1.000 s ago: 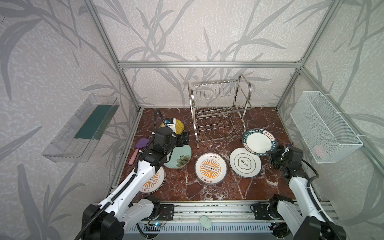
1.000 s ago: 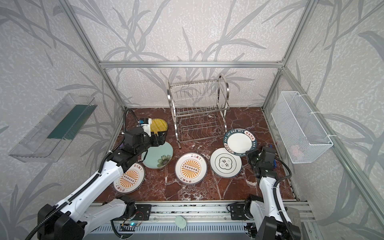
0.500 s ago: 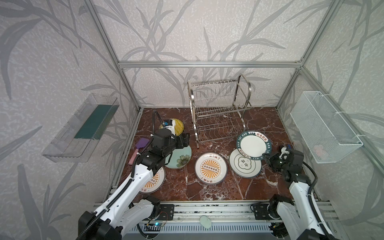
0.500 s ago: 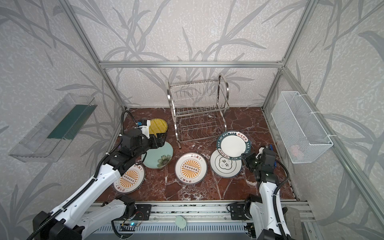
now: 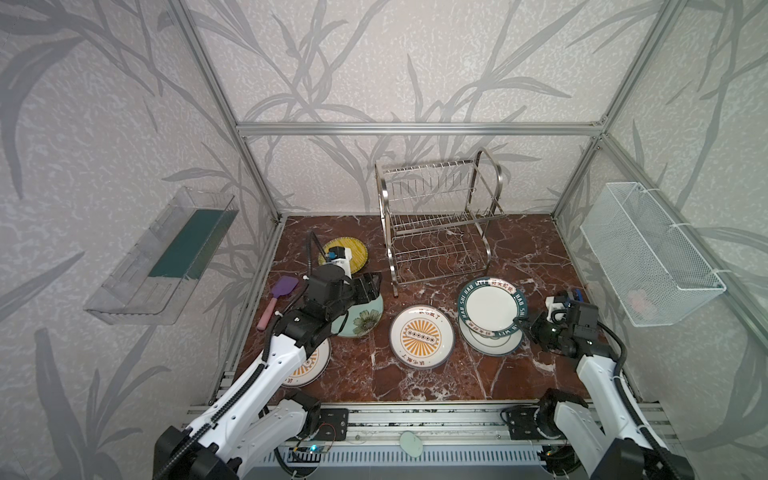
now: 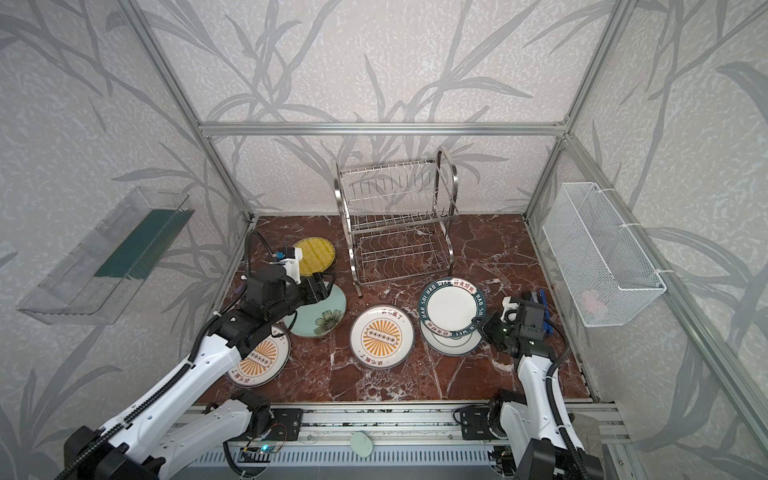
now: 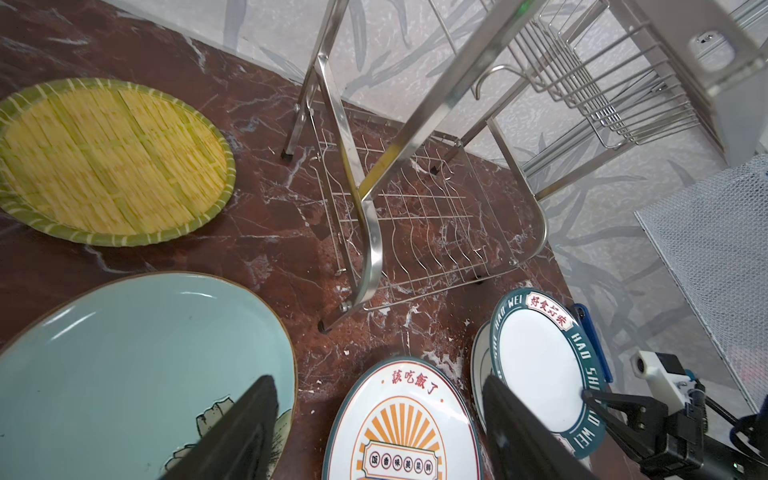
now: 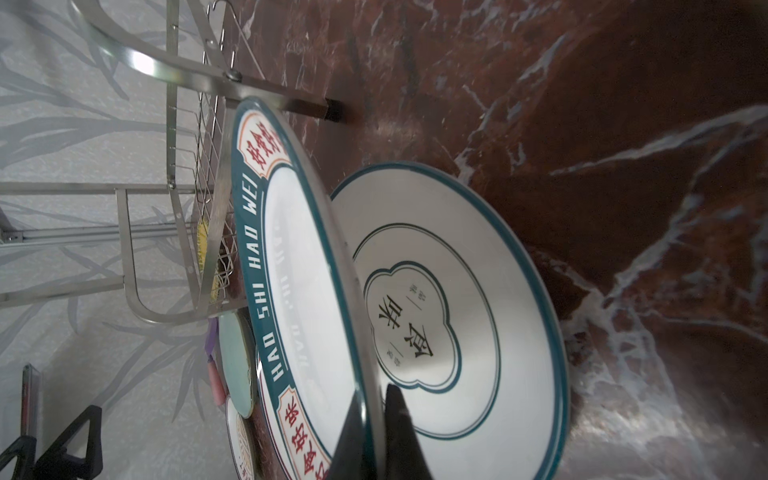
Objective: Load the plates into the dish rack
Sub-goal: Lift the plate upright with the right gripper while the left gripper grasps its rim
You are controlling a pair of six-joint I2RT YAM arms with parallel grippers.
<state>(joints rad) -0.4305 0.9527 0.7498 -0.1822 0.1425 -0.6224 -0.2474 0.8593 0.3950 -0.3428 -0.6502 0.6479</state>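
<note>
Since a second ago the right gripper (image 5: 521,321) has lowered the teal-rimmed plate (image 5: 490,305) slightly and carried it leftward, and the left gripper (image 7: 378,386) has narrowed a little.

Nearest the front edge, one sunburst plate (image 5: 309,368) lies flat, half under the left arm. Its twin (image 5: 422,336) lies flat mid-bench. Toward the right edge, the right gripper's jaws are clamped on the near rim of the teal-rimmed plate, which hangs tilted over the second dark-marked plate (image 5: 492,347). This rim pinch is likely chosen so the plate can be stood on edge for a slot.

Farther back on the left, the left gripper's jaws stand wide and empty above the flowered plate (image 5: 361,326), seemingly lining up on its rim. Beyond it the yellow plate (image 5: 355,253) lies flat. The dish rack (image 5: 436,224), against the far edge, holds no plates yet.
</note>
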